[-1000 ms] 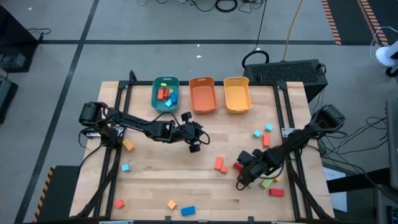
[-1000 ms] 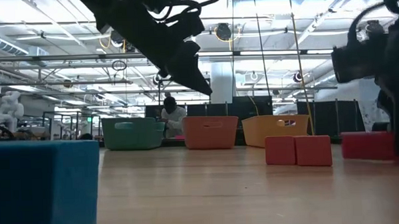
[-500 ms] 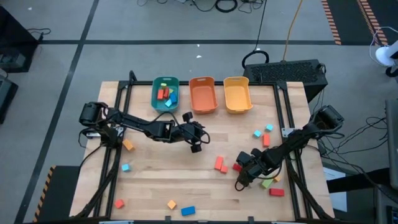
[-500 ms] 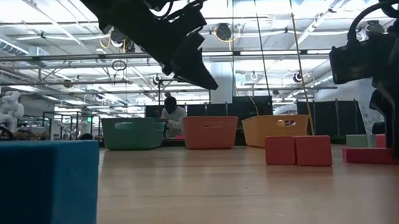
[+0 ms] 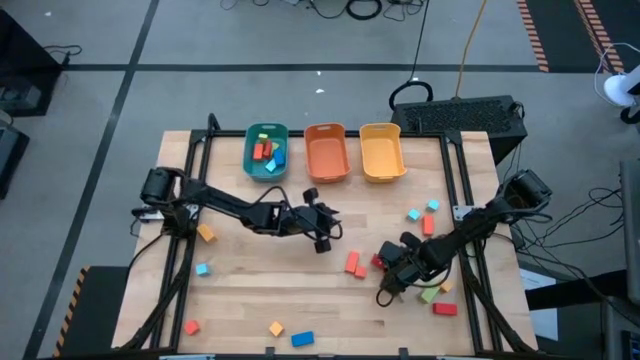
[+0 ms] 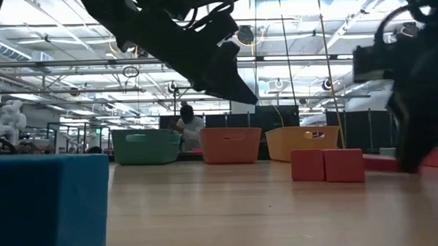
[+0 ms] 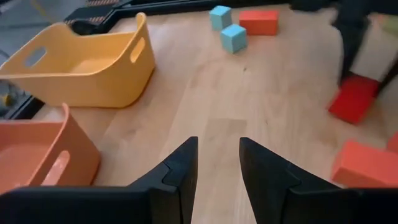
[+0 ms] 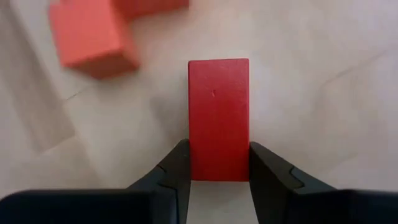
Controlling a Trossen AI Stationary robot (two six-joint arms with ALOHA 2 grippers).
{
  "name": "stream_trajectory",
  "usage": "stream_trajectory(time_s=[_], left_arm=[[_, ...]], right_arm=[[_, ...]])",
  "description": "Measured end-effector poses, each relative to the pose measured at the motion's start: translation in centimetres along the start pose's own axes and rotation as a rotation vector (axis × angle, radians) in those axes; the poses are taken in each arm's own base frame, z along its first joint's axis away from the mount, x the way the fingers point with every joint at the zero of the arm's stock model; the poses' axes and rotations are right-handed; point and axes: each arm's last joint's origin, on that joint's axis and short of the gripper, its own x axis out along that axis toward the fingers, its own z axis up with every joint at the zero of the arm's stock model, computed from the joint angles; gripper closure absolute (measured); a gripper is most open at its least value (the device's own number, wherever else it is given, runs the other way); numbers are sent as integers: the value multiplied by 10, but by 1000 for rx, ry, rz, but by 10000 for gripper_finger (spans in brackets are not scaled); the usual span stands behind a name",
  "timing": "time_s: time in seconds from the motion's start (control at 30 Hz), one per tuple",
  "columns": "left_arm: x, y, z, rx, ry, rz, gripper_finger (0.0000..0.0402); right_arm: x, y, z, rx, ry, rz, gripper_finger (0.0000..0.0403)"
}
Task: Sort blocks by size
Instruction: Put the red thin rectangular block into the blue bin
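Two fingers of your right claw pinch the red bar across its narrow width: rigid, light wood, smooth-faced, so grip squarely. Beyond its tip lie orange blocks. Your left claw hovers spread, empty, over bare tabletop.

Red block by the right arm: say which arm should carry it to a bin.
Right. The right gripper already has its jaws on either side of the red block. The left gripper is open and empty, over bare table nearer the bins.
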Motion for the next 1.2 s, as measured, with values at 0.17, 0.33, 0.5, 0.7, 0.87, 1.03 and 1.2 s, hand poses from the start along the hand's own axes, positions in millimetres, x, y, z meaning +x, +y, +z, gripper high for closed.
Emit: stream_trajectory(time_s=[0.17,0.33,0.5,0.7,0.87,1.03,1.2], left_arm=[[-4,-18,1,190,-41,-35,281],[-14,-41,3,516,-99,-78,281],[-22,-57,3,690,-129,-109,281],[-25,-64,2,794,-147,-126,281],[-31,-74,1,1007,-182,-148,281],[-34,-80,1,1121,-203,-152,279],[-34,-79,1,1124,-202,-151,240]], right_arm=[[-9,11,14,-77,-93,16,295],[-16,16,28,-123,-143,27,295],[-22,22,40,-170,-180,49,289],[-26,25,53,-220,-222,77,288],[-29,27,62,-236,-221,107,288],[-30,31,66,-277,-218,200,288],[-31,34,72,-302,-239,265,288]])
